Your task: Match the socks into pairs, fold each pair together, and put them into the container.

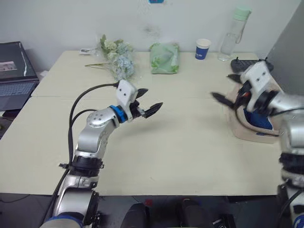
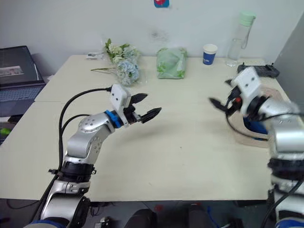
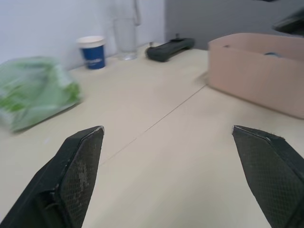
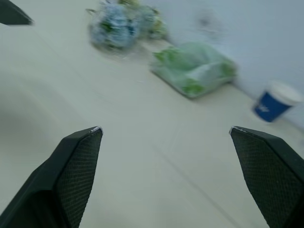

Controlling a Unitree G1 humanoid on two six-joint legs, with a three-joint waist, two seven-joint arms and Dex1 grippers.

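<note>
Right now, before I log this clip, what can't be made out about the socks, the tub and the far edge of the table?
- Container contents: in the eye views the right gripper and arm cover most of it; something blue shows inside, count and folding unreadable.
- Left wrist view: tub wall hides the inside, frame edge cuts it.
- Water bottle: top cut off in the left wrist view.
- Dark object: looks like a handheld controller.

Pale beige table (image 1: pixel 180 152) — plain white wall (image 1: pixel 71 19), laptop (image 1: pixel 14 80) at left

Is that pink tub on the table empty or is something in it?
Not empty: the pink tub holds something dark blue, seen over its rim beside the right gripper. What it is, cannot tell.
</note>
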